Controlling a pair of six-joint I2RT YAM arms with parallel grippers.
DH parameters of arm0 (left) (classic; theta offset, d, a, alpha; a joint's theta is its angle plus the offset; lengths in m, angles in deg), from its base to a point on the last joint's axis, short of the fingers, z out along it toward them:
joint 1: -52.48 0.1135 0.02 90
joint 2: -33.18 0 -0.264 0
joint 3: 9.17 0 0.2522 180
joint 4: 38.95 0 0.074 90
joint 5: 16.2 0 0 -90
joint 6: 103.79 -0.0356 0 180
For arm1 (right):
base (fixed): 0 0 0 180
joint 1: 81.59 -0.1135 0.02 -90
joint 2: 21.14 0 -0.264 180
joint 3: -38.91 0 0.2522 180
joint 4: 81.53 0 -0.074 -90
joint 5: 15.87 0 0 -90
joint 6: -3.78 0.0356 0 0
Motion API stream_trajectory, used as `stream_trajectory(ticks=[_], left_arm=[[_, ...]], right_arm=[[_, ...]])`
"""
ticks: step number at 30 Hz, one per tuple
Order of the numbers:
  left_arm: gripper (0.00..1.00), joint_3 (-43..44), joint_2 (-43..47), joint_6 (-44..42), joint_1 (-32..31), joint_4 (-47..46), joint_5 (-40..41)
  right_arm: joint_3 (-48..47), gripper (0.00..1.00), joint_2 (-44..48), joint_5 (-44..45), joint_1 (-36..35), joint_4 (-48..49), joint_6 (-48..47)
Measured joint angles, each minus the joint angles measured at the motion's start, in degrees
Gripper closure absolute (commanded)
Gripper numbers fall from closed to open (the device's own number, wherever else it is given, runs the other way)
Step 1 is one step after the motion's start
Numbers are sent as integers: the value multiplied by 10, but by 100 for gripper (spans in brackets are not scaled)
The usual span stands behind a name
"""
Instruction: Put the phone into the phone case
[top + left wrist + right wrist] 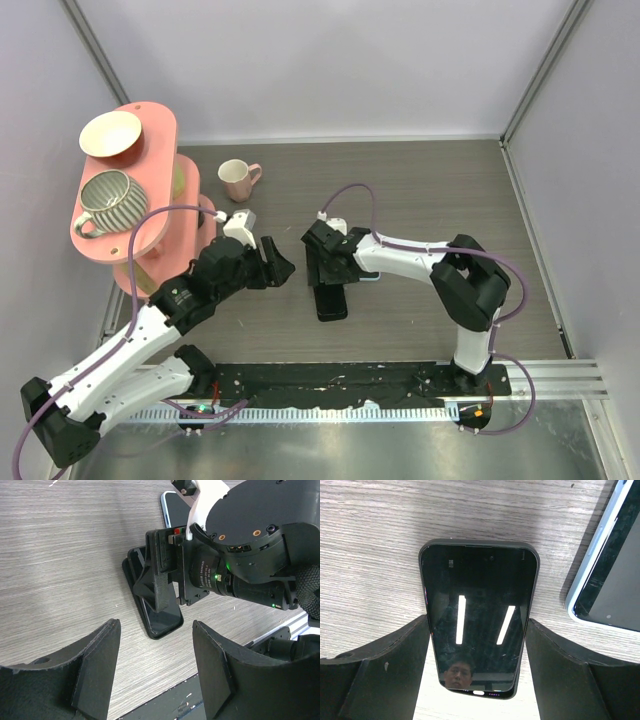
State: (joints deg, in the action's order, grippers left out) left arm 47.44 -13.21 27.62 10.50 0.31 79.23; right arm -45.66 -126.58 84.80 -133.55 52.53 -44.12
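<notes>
Phone (610,580) lies on the case on the grey wood-grain table (420,190), dark screen up. It is on top of the case (477,620) but slightly out of line with it. From above, the phone is partly hidden under the right arm. The case is black with rounded corners and lies flat near the middle of the table. The phone's glossy face mirrors two ceiling lights. The right claw (327,268) is lowered over the case's far end, jaws spread. Its fingers (385,675) straddle the phone, one along each long edge. They sit very close to the edges, but I cannot tell whether they touch. The left claw (280,262) hovers just left of the case, facing the right claw. Its jaws are spread wide too, and its fingers (95,670) hold nothing. In the left wrist view the case's near end (160,620) pokes out beneath the right claw. At the table's far left stands a pink rack (150,130) carrying a cream bowl (110,133) and a striped mug (110,197). A pink mug (238,180) sits on the table beside it.
</notes>
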Motion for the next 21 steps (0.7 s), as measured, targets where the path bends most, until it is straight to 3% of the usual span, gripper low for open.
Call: stream_trajectory(ticks=[4,21], left_arm=[[36,-1,0,0,0,0,0],[36,0,0,-2,0,0,1]], right_arm=[[-10,39,-7,8,-6,-8,-3],[-14,21,-7,17,-22,-10,-4]])
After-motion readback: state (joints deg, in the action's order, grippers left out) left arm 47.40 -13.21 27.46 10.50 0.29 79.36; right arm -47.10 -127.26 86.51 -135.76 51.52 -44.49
